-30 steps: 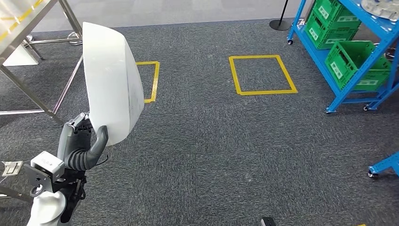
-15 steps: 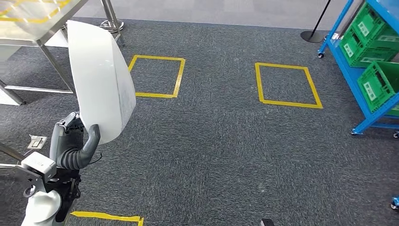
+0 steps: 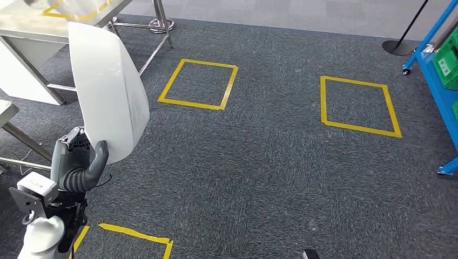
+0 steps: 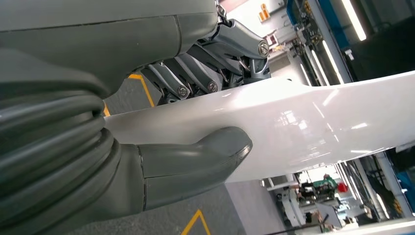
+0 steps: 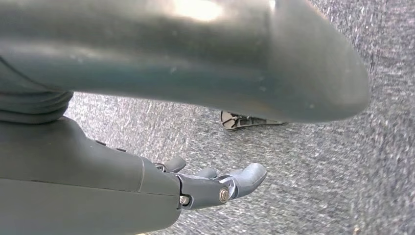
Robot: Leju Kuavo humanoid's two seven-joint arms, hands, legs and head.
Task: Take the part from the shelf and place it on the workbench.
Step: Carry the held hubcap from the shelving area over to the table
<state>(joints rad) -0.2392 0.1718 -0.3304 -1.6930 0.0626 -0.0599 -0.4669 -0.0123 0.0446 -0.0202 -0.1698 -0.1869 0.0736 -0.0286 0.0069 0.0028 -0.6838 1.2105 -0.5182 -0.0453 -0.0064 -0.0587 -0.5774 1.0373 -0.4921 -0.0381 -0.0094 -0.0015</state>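
Note:
A large white curved shell part [image 3: 108, 89] stands upright at the left of the head view, held by its lower edge in my left hand [image 3: 81, 162]. The left wrist view shows my thumb [image 4: 195, 164] pressed on one glossy face of the part [image 4: 313, 125] and the darker fingers [image 4: 195, 81] on the other. The steel workbench [image 3: 32, 24] with yellow tape on its top sits at the far left. My right hand [image 5: 215, 183] hangs over grey carpet, fingers loosely extended, nothing in it.
Two yellow tape squares [image 3: 199, 83] [image 3: 357, 105] mark the grey carpet ahead, and a tape corner [image 3: 135, 237] lies near my feet. A blue shelf with green crates [image 3: 440, 70] stands at the right edge. A black stanchion base [image 3: 399, 47] stands at the far right.
The whole view has swung left and forward: the shelf slid off to the right, the workbench and tape squares moved right and nearer. The part stays in my left hand.

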